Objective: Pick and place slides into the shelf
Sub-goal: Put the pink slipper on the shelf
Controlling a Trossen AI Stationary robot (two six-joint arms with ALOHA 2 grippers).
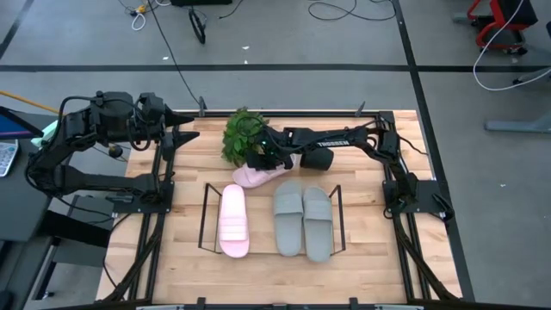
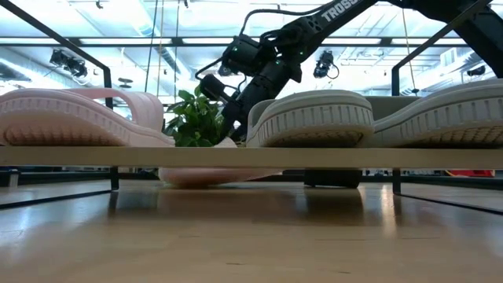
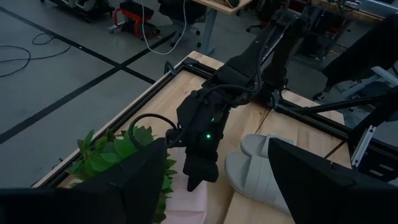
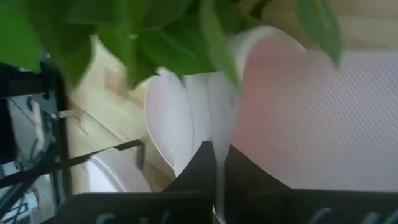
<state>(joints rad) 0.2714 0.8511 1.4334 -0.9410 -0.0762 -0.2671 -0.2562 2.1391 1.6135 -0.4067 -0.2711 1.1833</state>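
Note:
One pink slide (image 1: 234,220) and two grey-green slides (image 1: 288,215) (image 1: 317,222) lie side by side on the black wire shelf (image 1: 207,217). The second pink slide (image 1: 255,177) lies behind the shelf, on the table, next to the plant. My right gripper (image 1: 269,164) reaches in from the right and is shut on this slide. It also shows in the low view (image 2: 229,130) above the pink slide (image 2: 216,174). My left gripper (image 1: 191,129) is open and waits over the table's far left corner. My right gripper (image 4: 217,173) pinches a thin pale edge of the pink slide (image 4: 219,186) beside its strap (image 4: 180,118), between its two fingers (image 4: 202,165). The fingers slant down from the right and far side. The slide's underside (image 2: 212,177) lies on the table.
A green plant in a black pot (image 1: 244,136) stands right behind the held slide, its leaves (image 4: 124,37) crowding the right gripper. The shelf has a free space between the pink slide and the grey-green pair. Black rails (image 1: 405,215) frame the table.

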